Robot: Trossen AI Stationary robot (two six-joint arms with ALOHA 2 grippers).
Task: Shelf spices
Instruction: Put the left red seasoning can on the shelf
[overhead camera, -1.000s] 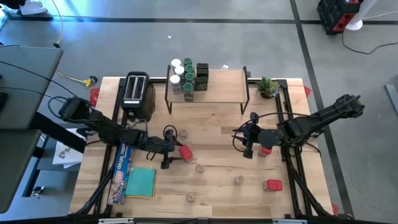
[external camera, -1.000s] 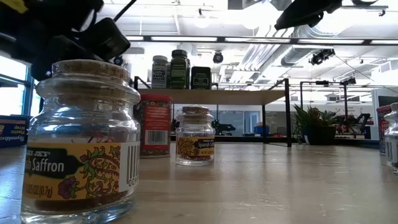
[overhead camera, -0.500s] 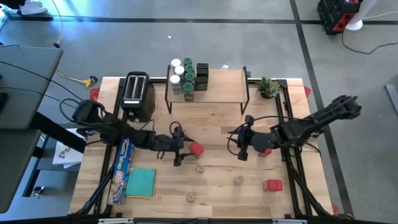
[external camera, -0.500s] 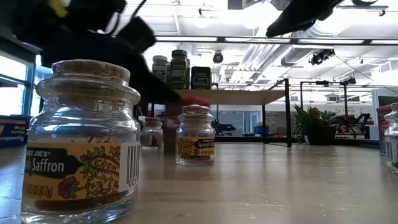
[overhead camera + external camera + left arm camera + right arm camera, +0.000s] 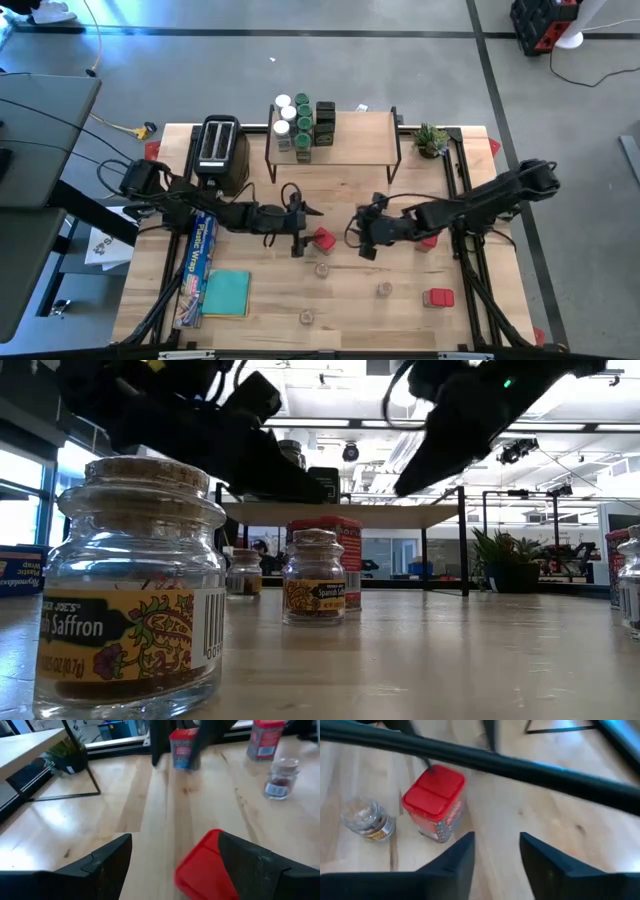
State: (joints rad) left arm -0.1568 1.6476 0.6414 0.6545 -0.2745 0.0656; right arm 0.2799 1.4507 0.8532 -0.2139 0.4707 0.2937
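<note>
A red-lidded rectangular spice tin [image 5: 323,239] stands upright on the wooden desk [image 5: 440,320], in the gap between the two hands. The left hand [image 5: 303,228] is just beside it, with fingers spread and nothing between them; the tin sits below one of its fingers. The right hand [image 5: 362,236] is near on the tin's other side, fingers parted and empty, pointing toward it. Both arms reach low and nearly level. The left is nearer. The wooden-topped, black-legged shelf [image 5: 350,140] lies well beyond both hands.

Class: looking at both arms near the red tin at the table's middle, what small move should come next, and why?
Probably the right gripper should ease toward the red tin and straddle it: the tin stands upright on the table, the left gripper is open beside it, and the right's fingers are parted.
</note>
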